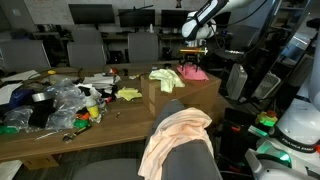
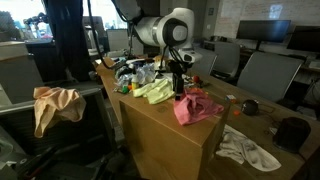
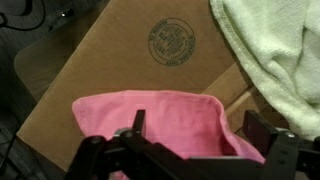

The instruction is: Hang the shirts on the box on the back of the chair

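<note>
The box (image 2: 150,140) carries two garments — the pink shirt (image 2: 197,107) and the yellow-green shirt (image 2: 155,91).

In an exterior view the camera sits low behind the chair (image 1: 195,155). Its backrest and the peach shirt (image 1: 172,128) fill the frame at 6 o'clock. It faces across the surface (image 1: 40,145) to the box (image 1: 172,98) at mid-distance, with the arm (image 1: 205,18) at 1 o'clock. In an exterior view from another side the camera stands close to a corner of the box (image 2: 150,145) and looks along its top, with the peach shirt (image 2: 55,105) at 9 o'clock and the arm (image 2: 165,30) at 12. The wrist view looks steeply down on the box (image 3: 110,60) from close above, with the fingers (image 3: 136,124) at 6 o'clock. All three share the box top, the pink shirt (image 3: 150,115) and the yellow-green shirt (image 3: 280,50)
</note>
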